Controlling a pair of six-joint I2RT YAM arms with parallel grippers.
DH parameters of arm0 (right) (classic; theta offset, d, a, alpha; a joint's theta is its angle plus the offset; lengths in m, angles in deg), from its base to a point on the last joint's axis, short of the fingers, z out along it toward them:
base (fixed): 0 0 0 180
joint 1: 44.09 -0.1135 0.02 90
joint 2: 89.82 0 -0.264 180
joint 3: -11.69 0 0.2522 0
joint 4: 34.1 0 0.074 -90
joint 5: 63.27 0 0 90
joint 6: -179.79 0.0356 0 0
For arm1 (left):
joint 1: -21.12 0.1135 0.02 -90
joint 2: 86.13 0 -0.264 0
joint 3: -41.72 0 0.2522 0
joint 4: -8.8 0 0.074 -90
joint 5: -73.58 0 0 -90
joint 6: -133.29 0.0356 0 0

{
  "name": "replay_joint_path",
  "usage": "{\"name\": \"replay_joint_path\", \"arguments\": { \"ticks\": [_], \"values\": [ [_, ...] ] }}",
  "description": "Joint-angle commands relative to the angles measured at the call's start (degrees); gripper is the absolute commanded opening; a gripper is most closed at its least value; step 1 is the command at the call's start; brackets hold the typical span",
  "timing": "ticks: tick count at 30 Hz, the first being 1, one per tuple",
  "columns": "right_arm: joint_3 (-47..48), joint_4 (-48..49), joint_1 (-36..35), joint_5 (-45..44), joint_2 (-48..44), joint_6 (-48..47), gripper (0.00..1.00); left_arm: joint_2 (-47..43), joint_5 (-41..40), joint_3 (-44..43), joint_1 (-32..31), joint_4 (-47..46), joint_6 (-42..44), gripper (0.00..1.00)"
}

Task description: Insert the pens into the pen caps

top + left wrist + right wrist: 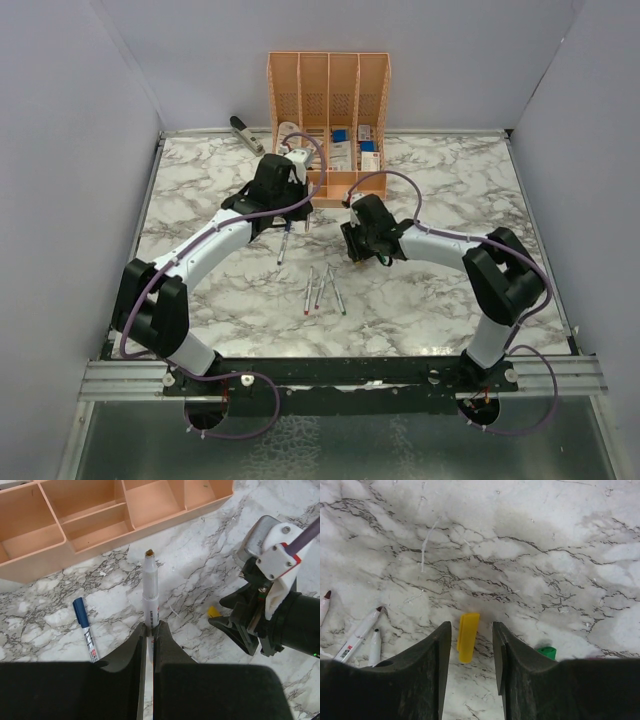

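My left gripper (151, 627) is shut on a silver-grey pen (150, 592) whose uncapped, brownish tip points away from it, towards the peach organiser (95, 527). A pen with a blue end (85, 630) lies on the marble to the left of that gripper. My right gripper (471, 630) hangs open low over the table, with the yellow pen cap (468, 636) lying between its fingers and a gap on each side. A green cap (547, 652) peeks out beside the right finger. Three pens (322, 290) lie side by side near the table's middle. From above, the two grippers (295, 215) (358, 250) are close together.
The peach desk organiser (328, 100) stands at the back middle, and a grey stapler (245, 133) lies to its left. White walls enclose the marble table (450, 300) on three sides. In the left wrist view the right gripper (240, 630) is close by on the right.
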Motion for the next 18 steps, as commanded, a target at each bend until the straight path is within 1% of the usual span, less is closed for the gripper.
{"name": "replay_joint_path", "arguments": {
  "ticks": [1, 7, 18],
  "values": [
    [3.02, -2.89, -0.46, -3.26, 3.47, 1.13, 0.38, -2.03, 2.87, 0.71, 0.74, -2.14, 0.70, 0.00],
    [2.94, -4.06, -1.10, -2.78, 4.56, 2.01, 0.37, -2.24, 3.01, 1.36, 1.26, -2.29, 0.25, 0.00],
    [0.77, -8.65, -2.16, -5.08, 3.99, 3.00, 0.36, -2.94, 3.27, 2.42, 2.60, -2.89, 0.08, 0.00]
  ]
}}
